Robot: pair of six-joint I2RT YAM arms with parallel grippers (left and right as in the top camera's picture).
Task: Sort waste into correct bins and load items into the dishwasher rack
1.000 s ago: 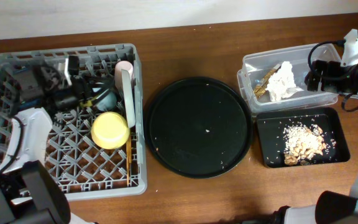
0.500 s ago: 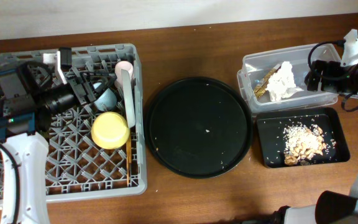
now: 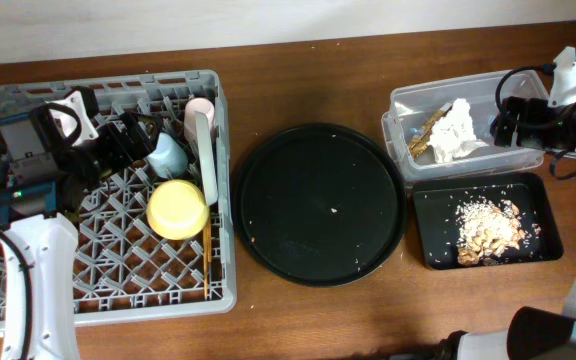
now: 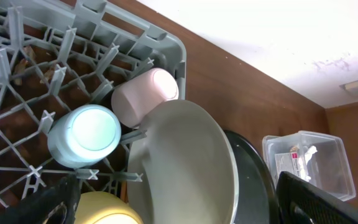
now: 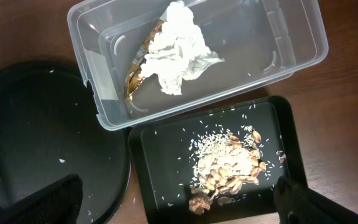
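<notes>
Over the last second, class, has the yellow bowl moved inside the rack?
No. The yellow bowl stays in the same spot near the dishwasher rack's right wall, overhead view.

We see a yellow bowl (image 3: 177,208) in the large grey plastic pegged rack (image 3: 118,305) at left, a round black tray (image 3: 318,205) mid-table, at right a clear plastic tub (image 3: 400,100) behind a shallow black rectangular tray (image 3: 433,225).

The dishwasher rack (image 3: 148,302) looked like matt grey plastic; the pale round plate (image 4: 185,162) was smooth with a soft sheen. The clear tub (image 5: 303,43) was glossy plastic. The napkin (image 5: 179,50) was crumpled paper, the wrapper (image 5: 138,71) crinkled and shiny. The table (image 3: 318,70) was brown wood.
</notes>
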